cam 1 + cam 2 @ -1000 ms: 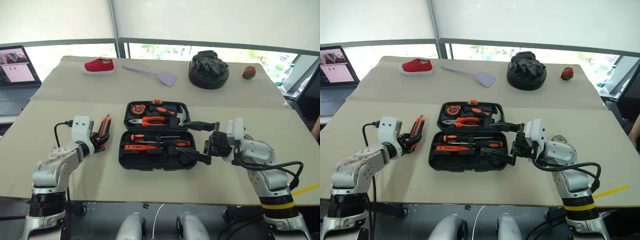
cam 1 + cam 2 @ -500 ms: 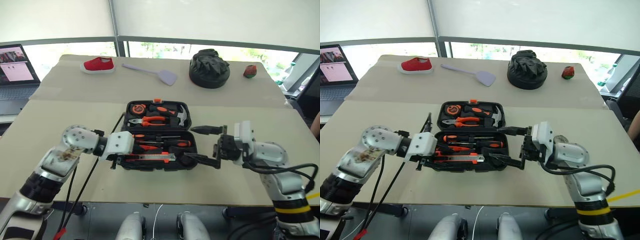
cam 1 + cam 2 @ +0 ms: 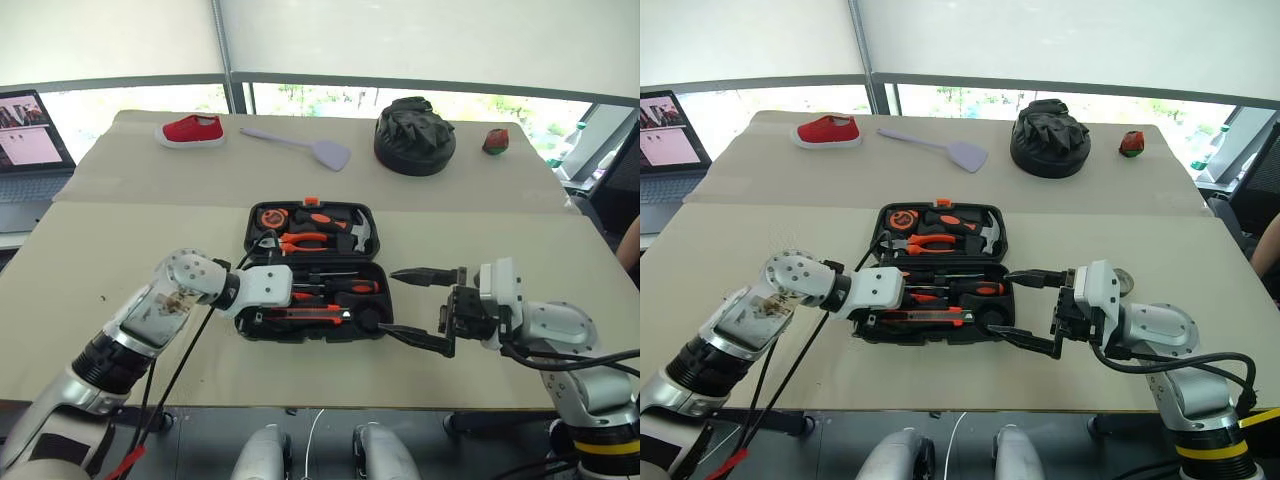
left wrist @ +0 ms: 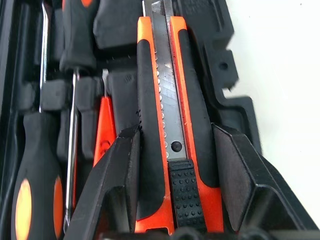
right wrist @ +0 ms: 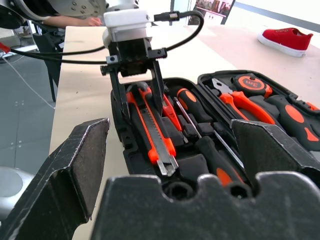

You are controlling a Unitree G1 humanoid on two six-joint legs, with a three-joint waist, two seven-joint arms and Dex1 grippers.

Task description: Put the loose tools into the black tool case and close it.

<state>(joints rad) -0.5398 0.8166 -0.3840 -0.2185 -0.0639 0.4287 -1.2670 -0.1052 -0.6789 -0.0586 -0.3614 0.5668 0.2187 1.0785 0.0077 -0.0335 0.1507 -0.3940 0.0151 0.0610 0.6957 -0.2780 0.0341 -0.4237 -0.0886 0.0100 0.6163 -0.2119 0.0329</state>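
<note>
the case [image 3: 312, 270] lies open on the worktop [image 3: 120, 250], its long side running left to right. the left claw [image 4: 172, 185] grips the knife [image 3: 303, 316] by one end, low in the front row of the near half. the knife lies flat along that long side, its blade end pointing to the robot's right. the right claw [image 3: 415, 306] waits wide open and empty just beside the case's right end, pointing left.

Silver-grey arms, white wrist blocks, black fingers [image 3: 415, 275] – loose black cables lower left, yellow band [image 3: 600, 449] lower right.
</note>
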